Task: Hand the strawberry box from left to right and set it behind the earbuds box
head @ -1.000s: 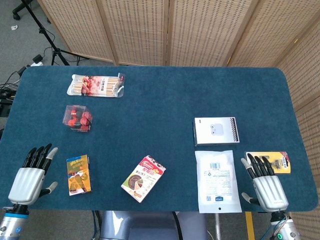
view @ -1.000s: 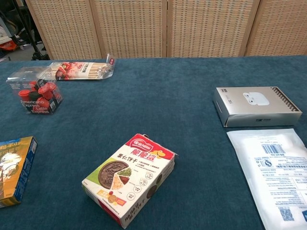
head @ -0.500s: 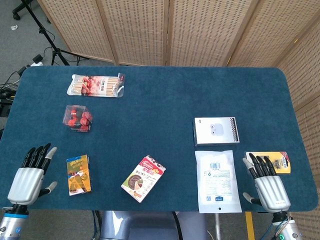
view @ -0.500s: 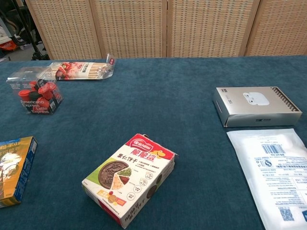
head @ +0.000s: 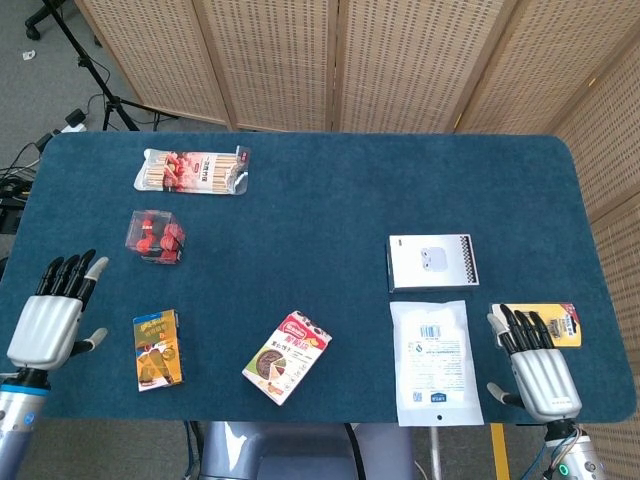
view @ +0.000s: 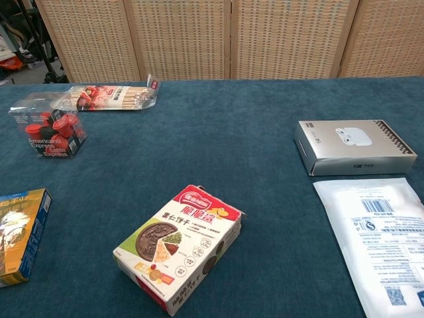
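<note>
The strawberry box (head: 192, 170) is a long pack with red strawberry pictures, lying flat at the far left of the blue table; the chest view shows the strawberry box (view: 112, 97) at upper left. The silver earbuds box (head: 431, 262) lies right of centre, also visible as the earbuds box (view: 354, 146) in the chest view. My left hand (head: 50, 312) hovers at the near left edge, fingers apart and holding nothing, well short of the strawberry box. My right hand (head: 535, 365) is at the near right corner, fingers apart and holding nothing. Neither hand appears in the chest view.
A clear cube of red capsules (head: 156, 236) sits between my left hand and the strawberry box. A yellow-blue box (head: 158, 349), a red-and-white biscuit box (head: 288, 356), a white pouch (head: 433, 361) and a yellow card pack (head: 545, 323) lie along the near side.
My left hand has moved forward and a little left, toward the far side of the table. My right hand has shifted slightly right. Nothing on the table has shifted.
</note>
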Available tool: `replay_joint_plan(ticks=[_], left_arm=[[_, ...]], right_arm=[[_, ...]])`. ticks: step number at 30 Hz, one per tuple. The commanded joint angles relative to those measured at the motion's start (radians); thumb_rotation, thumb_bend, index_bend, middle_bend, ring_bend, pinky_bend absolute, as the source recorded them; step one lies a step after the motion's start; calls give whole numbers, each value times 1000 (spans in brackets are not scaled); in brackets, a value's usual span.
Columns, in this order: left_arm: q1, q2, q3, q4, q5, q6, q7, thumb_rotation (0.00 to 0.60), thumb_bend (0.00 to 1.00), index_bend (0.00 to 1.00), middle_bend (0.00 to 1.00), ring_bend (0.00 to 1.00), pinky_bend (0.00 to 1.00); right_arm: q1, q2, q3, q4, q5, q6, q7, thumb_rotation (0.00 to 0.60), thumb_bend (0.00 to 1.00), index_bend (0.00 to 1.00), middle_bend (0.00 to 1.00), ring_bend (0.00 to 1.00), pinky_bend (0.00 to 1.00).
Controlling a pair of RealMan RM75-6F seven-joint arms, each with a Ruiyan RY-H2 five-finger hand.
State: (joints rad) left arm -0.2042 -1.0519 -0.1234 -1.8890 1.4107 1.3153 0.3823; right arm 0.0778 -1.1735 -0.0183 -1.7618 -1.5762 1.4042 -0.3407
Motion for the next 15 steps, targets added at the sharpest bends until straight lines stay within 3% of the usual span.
replay_joint_plan(ticks=[1, 7, 15], left_arm=[[-107, 65, -83, 7, -146, -157, -31, 600, 168, 0, 0, 0, 0], [-258, 98, -151, 94, -348, -403, -67, 600, 166, 0, 0, 0, 0], [-436, 86, -131, 255, -517, -649, 1, 600, 166, 0, 0, 0, 0]], right_arm=[[4, -3, 0, 3, 5, -9, 0, 600, 53, 0, 0, 0, 0], [13, -11, 7, 14, 33, -31, -4, 600, 53, 0, 0, 0, 0], [30, -27, 21, 34, 82, -68, -15, 600, 53, 0, 0, 0, 0]])
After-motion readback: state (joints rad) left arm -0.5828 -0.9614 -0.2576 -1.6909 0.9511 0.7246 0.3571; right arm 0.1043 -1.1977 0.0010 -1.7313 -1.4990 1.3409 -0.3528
